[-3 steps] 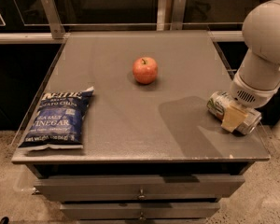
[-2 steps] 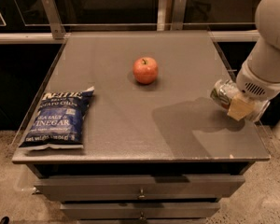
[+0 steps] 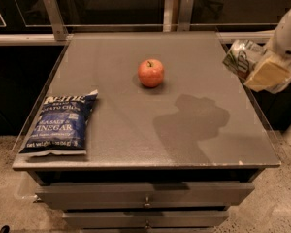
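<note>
Clamped on one green soda can (image 3: 238, 57): the hand (image 3: 260, 68), up in the air at the right edge of the tabletop (image 3: 194, 135), toward the back corner. A second ago low by the front right corner, can down at the surface; now raised clear and tilted, with only a shadow on the tabletop beneath. Can lifted and carried, no longer resting. Counted: one can, one red apple (image 3: 151, 73) mid-tabletop toward the back, one blue chip bag (image 3: 60, 124) flat at the front left corner, two drawers (image 3: 145, 194) below.
</note>
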`<state>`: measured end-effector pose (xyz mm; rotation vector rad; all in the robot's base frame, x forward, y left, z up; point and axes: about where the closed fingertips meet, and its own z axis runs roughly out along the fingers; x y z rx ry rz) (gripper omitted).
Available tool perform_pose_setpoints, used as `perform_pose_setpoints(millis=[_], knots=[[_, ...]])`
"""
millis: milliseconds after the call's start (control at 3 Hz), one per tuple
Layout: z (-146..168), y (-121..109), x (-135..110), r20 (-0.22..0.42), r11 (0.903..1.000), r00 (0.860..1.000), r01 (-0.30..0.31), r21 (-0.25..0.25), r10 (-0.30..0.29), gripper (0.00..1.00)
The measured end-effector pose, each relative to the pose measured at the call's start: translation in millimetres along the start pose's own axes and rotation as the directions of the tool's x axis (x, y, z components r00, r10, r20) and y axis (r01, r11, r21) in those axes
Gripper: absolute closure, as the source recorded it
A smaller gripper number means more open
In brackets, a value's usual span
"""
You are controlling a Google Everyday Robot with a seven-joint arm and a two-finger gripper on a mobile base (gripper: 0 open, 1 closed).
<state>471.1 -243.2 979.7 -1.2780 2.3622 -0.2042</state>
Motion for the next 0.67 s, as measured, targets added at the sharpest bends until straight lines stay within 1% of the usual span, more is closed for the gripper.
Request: perform_pose_setpoints(millis=[333, 667], knots=[[-49.5, -11.9, -30.0, 0.139, 0.9953, 0.986, 0.094, 0.026, -0.096, 1.00], [-58.7, -13.1, -35.3, 0.156, 0.9934, 0.981, 0.106, 0.042, -0.112, 1.00]])
